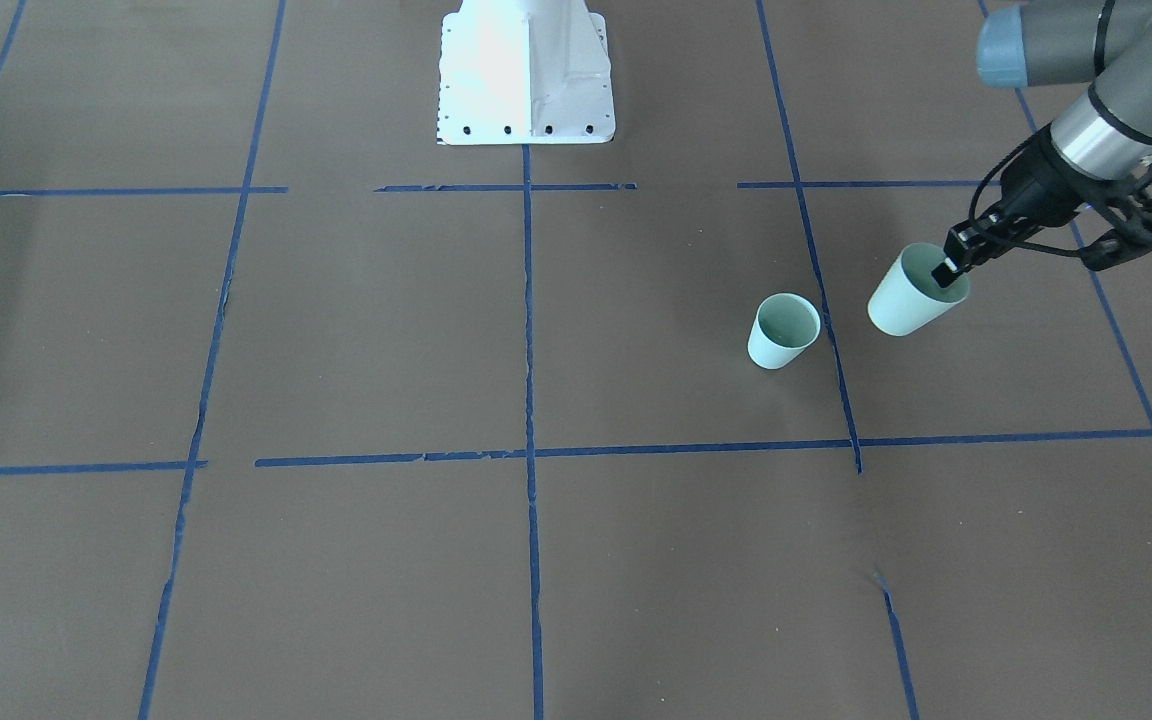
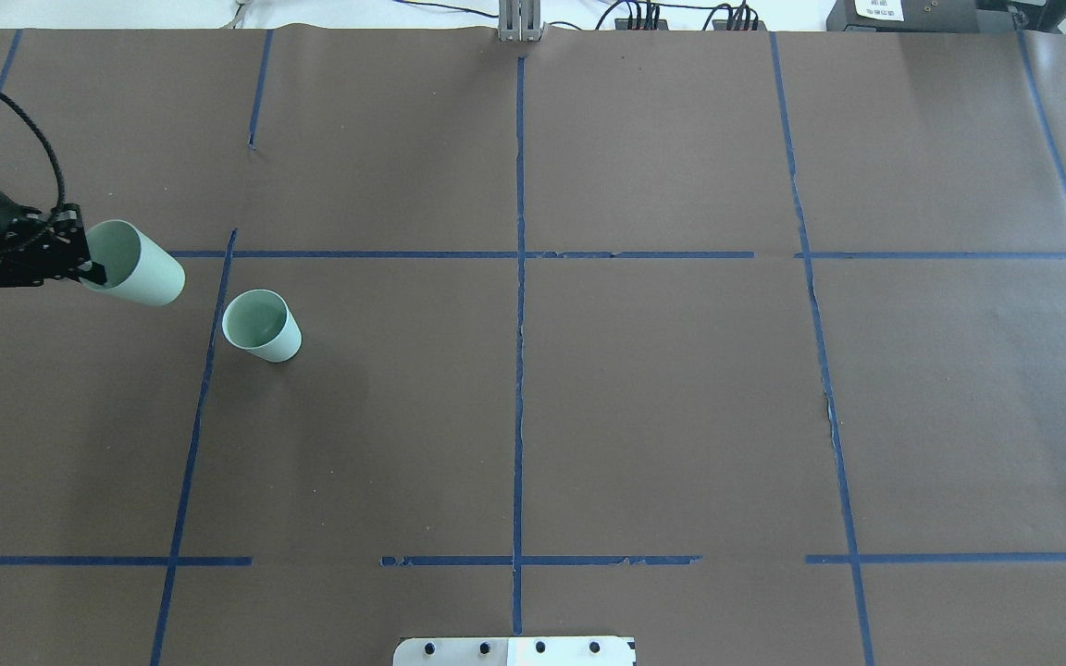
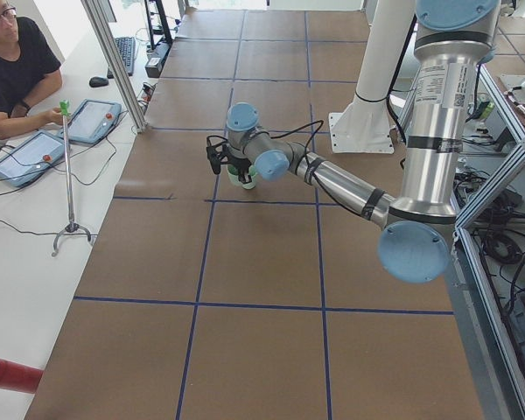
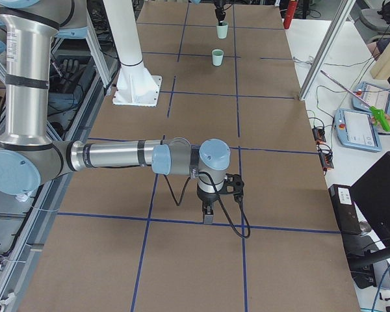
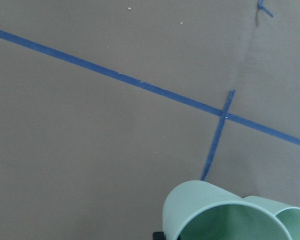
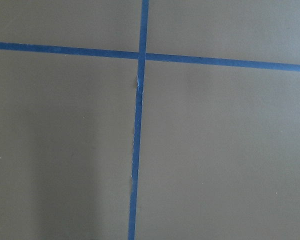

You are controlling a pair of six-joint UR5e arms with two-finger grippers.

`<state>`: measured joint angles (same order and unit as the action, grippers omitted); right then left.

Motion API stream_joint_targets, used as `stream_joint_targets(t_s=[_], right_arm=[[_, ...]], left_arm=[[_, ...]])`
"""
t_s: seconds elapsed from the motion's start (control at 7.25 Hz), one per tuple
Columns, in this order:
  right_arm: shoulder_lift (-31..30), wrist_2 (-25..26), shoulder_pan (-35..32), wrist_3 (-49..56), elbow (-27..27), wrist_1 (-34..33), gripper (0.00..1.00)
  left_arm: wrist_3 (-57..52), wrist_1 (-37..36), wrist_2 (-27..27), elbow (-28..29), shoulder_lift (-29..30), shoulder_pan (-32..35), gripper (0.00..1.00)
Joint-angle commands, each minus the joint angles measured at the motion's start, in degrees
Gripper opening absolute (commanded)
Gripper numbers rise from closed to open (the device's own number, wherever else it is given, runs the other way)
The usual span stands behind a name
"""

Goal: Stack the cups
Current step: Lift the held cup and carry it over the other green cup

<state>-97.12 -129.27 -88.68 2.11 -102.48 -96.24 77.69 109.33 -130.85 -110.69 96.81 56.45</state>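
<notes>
**Holding One Cup Nearly Upright Beside the Other**

Clamping the left gripper (image 1: 948, 272) on the rim of the held cup (image 1: 908, 300), keeping it nearly upright, with the base pointing down and the mouth turned up. Leaving that standing cup upright on the table (image 1: 386, 330), mouth up, just beside a blue tape line (image 1: 833, 350), near the held cup yet not touching it. Hanging the right gripper (image 4: 208, 218) low over the table, well apart from both cups; holding it open.

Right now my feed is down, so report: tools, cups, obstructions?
Left tool shut on held cup, lifted, nearly upright. Standing cup beside it, apart, upright. Right tool: open. Nothing between cups.
</notes>
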Motion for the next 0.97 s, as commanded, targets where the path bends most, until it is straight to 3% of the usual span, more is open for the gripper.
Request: stream_joint_targets(t_s=[0.0,0.28,0.83], right_arm=[[0.0,0.1,0.0,0.0,0.0,0.0,1.0],[0.0,0.1,0.0,0.0,0.0,0.0,1.0],[0.0,0.0,0.0,0.0,0.0,0.0,1.0]], left_arm=[[8.4,-0.3,4.3,1.0,4.2,-6.1,0.0],[8.5,-4.5,5.1,0.8,5.9,-6.4,0.0],[8.5,-4.7,5.9,0.2,5.7,-8.0,0.0]])
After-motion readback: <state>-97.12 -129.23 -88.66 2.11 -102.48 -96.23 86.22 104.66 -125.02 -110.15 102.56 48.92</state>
